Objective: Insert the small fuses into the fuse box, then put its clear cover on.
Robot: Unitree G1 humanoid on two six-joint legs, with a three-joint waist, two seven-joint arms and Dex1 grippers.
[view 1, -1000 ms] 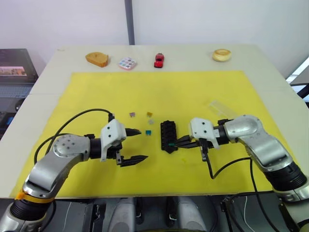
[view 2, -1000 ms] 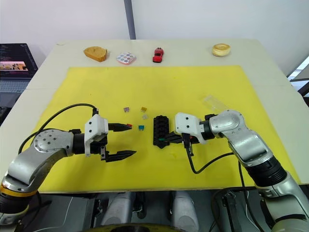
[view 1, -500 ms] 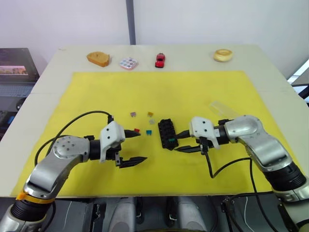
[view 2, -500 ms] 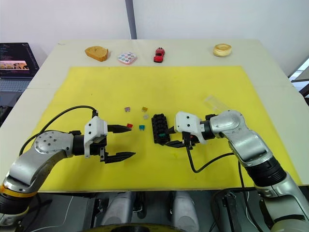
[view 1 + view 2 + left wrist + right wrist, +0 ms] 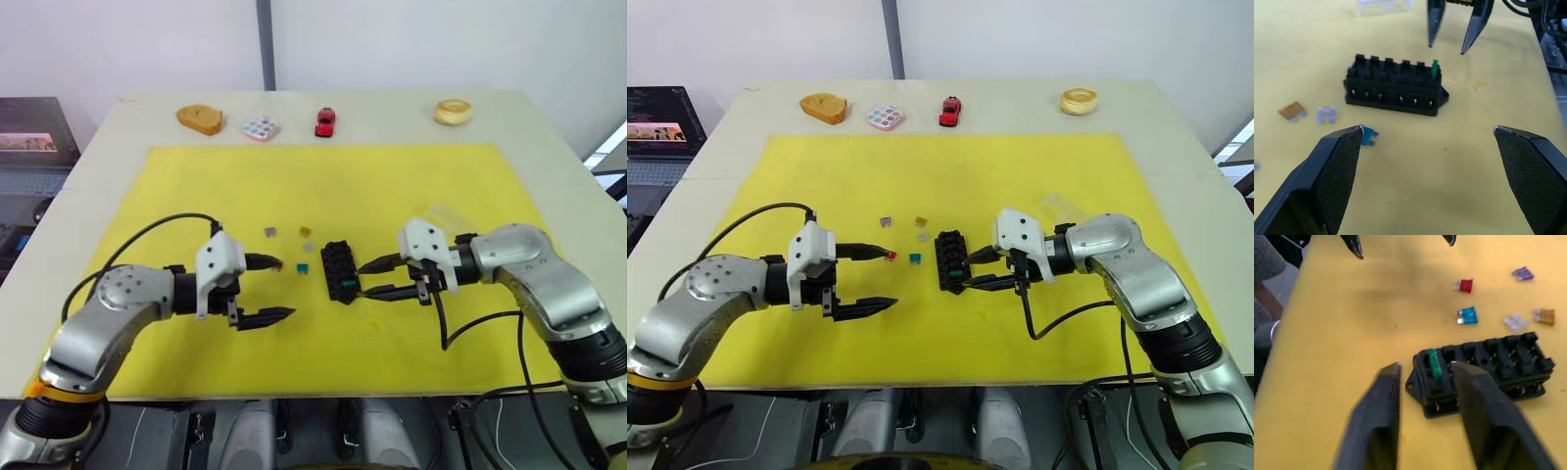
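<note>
The black fuse box (image 5: pixel 340 271) lies mid-mat with a green fuse (image 5: pixel 1434 364) standing in its end slot. Left of the box lie loose small fuses: purple (image 5: pixel 268 232), tan (image 5: pixel 305 232), grey (image 5: pixel 308 247), red (image 5: pixel 278 265) and teal-blue (image 5: pixel 303 267). My right gripper (image 5: pixel 364 280) is open just right of the box, its tips flanking the green fuse's end without touching it. My left gripper (image 5: pixel 282 288) is open wide left of the box, its far finger's tip beside the red fuse. The clear cover (image 5: pixel 441 213) rests behind my right wrist.
The yellow mat (image 5: pixel 392 186) covers most of the table. Along the far edge stand a brown block (image 5: pixel 200 118), a pastel-dotted palette (image 5: pixel 261 128), a red toy car (image 5: pixel 324 121) and a tan ring (image 5: pixel 452 112). A laptop (image 5: pixel 29 142) sits off the left side.
My right gripper opened, left the green fuse standing in the box, and rose slightly. My left gripper shifted slightly left.
</note>
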